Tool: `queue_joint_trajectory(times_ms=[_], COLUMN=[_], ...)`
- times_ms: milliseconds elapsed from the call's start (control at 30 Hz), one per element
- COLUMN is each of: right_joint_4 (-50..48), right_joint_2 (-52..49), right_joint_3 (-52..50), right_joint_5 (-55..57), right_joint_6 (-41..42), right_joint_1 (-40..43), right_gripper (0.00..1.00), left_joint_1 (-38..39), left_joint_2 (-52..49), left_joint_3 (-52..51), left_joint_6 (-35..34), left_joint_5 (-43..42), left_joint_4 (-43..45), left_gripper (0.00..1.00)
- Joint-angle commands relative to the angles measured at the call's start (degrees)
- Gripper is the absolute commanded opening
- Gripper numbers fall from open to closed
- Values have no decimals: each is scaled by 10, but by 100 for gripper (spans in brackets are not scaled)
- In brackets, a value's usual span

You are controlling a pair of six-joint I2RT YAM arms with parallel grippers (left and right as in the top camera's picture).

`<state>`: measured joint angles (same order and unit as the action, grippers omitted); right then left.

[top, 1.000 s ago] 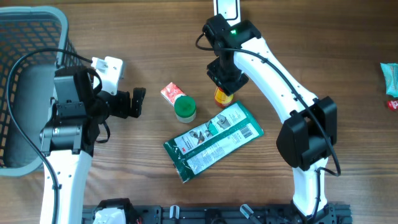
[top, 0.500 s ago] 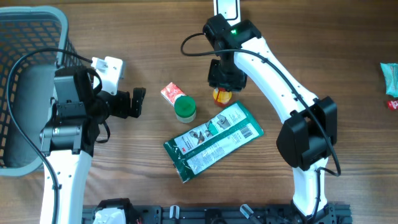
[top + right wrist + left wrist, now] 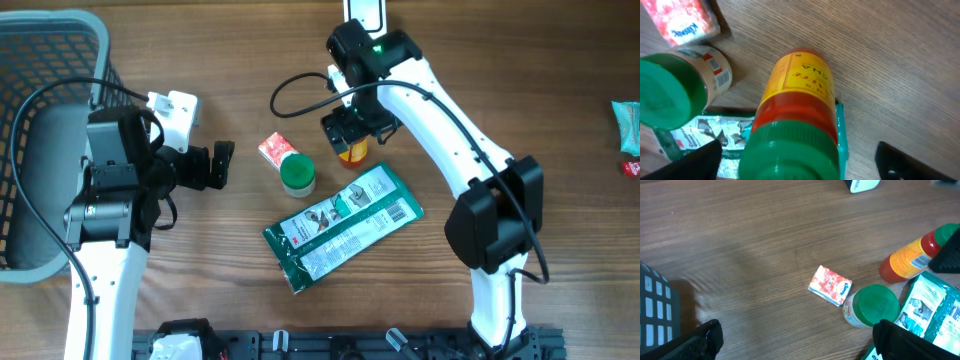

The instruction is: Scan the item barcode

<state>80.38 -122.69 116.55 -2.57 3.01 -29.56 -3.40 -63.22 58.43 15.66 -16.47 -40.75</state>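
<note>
A red sauce bottle (image 3: 352,152) with a yellow label and a green cap stands on the wooden table, against the back edge of a green pouch (image 3: 343,225). My right gripper (image 3: 350,125) hangs over it, open. In the right wrist view its dark fingers stand wide on either side of the bottle (image 3: 800,85), clear of the cap, with the right gripper (image 3: 800,162) holding nothing. My left gripper (image 3: 215,165) is open and empty at the left, high over bare wood (image 3: 800,345). The bottle (image 3: 910,257) also shows in the left wrist view.
A green-lidded jar (image 3: 297,175) and a red tissue pack (image 3: 275,148) lie left of the bottle. A grey basket (image 3: 40,40) fills the far left corner. A white device (image 3: 362,12) sits at the back edge, and a teal packet (image 3: 627,125) lies at the right edge.
My right gripper has opened off the bottle and turned above it. The bottle stays on the table. The left arm has not moved.
</note>
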Motion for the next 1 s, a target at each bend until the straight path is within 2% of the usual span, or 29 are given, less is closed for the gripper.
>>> queue_joint_trajectory(times_ms=[0,133,267,433,500,600,700,767,867,967], right_joint_4=[18,22,31,76,74,60,61,54,49,20], right_joint_2=[49,84,117,122,122,122,122,122,120,114], right_joint_3=[77,128,140,129,109,87,73,61,22,-30], right_joint_5=[-41,-123,-140,-143,-164,-172,-80,-45,-99,-159], right_joint_6=[104,218,394,570,599,599,570,579,623,632], right_joint_1=[4,17,46,137,170,198,207,206,207,212], right_gripper=[100,100,100,100,100,100,100,100,100,100], left_joint_1=[-3,-3,-3,-3,-3,-3,-3,-3,-3,-3], left_joint_2=[-3,-3,-3,-3,-3,-3,-3,-3,-3,-3], left_joint_3=[-4,-4,-4,-4,-4,-4,-4,-4,-4,-4], left_joint_6=[-5,-5,-5,-5,-5,-5,-5,-5,-5,-5], left_joint_5=[-11,-11,-11,-11,-11,-11,-11,-11,-11,-11], left_joint_4=[1,1,1,1,1,1,1,1,1,1], left_gripper=[100,100,100,100,100,100,100,100,100,100])
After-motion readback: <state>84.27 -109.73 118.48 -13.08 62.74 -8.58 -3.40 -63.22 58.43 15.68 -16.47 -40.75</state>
